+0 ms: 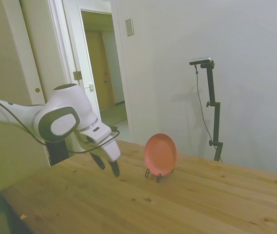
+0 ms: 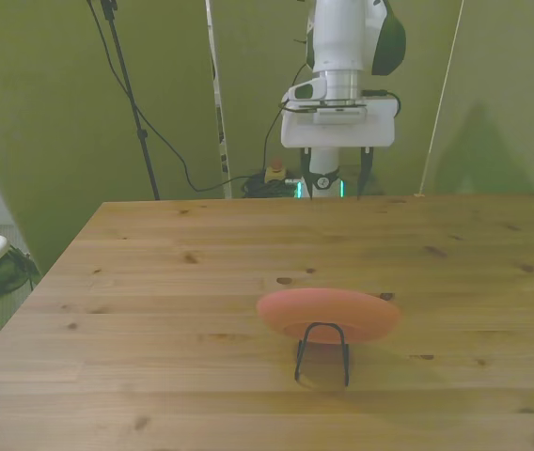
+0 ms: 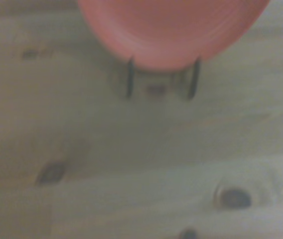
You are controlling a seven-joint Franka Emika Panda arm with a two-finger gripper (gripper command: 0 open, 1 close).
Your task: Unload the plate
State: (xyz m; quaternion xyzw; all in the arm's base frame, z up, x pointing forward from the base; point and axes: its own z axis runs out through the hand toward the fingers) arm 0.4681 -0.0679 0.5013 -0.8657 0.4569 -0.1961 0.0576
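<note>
1. So, side view: the plate (image 1: 160,154) stands nearly upright on a thin dark wire stand (image 1: 154,174), out on the wooden table (image 1: 187,204). The claw (image 1: 108,165) hangs above the table on the picture's left, near the plate but clearly apart from it, tilted so its dark fingers (image 1: 114,168) point down and toward the plate. There's a gap between the fingers and nothing in it. An open doorway (image 1: 102,73) sits in the wall behind.

2. Front view: the plate (image 2: 328,315) shows almost edge-on, leaning in the wire stand (image 2: 322,352) a little to the front view's right of the table's (image 2: 154,310) middle. The claw (image 2: 337,185) hangs over the far edge, well apart from the plate, fingers (image 2: 310,186) spread fairly wide and holding nothing. Cables (image 2: 145,122) run down the green wall behind.

3. Wrist view: blurry, but the plate (image 3: 171,30) fills one edge of the shot, with two dark prongs of the wire stand (image 3: 130,77) hooked over its rim. Everything else is table (image 3: 131,164) with a few dark knots (image 3: 235,198) in the wood.
</note>
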